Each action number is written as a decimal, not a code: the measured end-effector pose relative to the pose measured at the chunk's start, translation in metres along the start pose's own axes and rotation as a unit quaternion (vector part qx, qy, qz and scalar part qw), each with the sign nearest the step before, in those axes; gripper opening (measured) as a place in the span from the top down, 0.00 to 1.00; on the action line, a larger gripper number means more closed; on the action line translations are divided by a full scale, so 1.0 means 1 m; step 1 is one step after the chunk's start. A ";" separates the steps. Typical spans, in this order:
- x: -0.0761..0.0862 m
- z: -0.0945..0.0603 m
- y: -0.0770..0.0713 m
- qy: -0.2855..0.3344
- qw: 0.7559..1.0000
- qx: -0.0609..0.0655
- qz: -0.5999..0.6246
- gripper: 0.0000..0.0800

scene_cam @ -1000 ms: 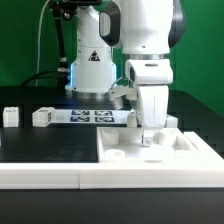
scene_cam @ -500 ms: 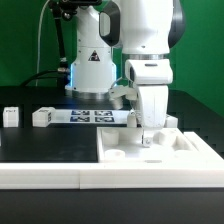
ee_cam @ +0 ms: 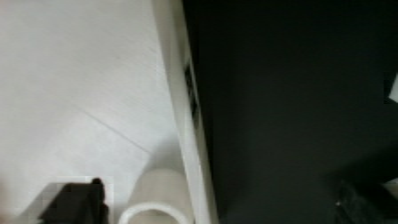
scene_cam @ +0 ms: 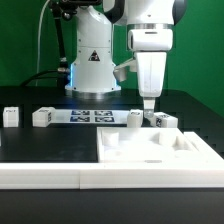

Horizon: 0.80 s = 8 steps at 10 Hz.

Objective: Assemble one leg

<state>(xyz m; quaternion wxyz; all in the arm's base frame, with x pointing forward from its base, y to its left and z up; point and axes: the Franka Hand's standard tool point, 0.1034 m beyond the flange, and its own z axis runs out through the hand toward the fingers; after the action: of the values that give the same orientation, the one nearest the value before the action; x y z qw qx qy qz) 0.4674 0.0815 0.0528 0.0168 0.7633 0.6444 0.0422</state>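
My gripper hangs above the far edge of the large white tray-like piece and holds nothing. Small white tagged legs lie on the black table: one and another just beyond the tray, below the gripper, one further to the exterior view's left, and one at the left edge. In the wrist view one dark finger shows over the tray's white surface, and the gripper stands open. A white round stub sits by the tray's rim.
The marker board lies flat behind the tray, between the legs. The robot's white base stands at the back. Black table shows beyond the tray's rim.
My gripper has risen from down inside the tray to well above its far edge. The legs behind the tray now show.
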 end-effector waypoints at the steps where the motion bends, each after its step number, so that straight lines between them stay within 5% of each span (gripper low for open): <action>1: 0.000 0.001 0.000 0.000 1.000 0.001 0.012 0.19; 4: 0.001 0.003 -0.003 0.006 0.989 -0.002 0.147 0.19; 8: 0.034 0.006 -0.022 0.020 0.942 -0.001 0.334 0.19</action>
<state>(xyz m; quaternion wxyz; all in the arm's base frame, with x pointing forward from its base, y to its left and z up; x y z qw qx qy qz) 0.4522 0.1187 0.0462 -0.0105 0.9339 0.3522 0.0610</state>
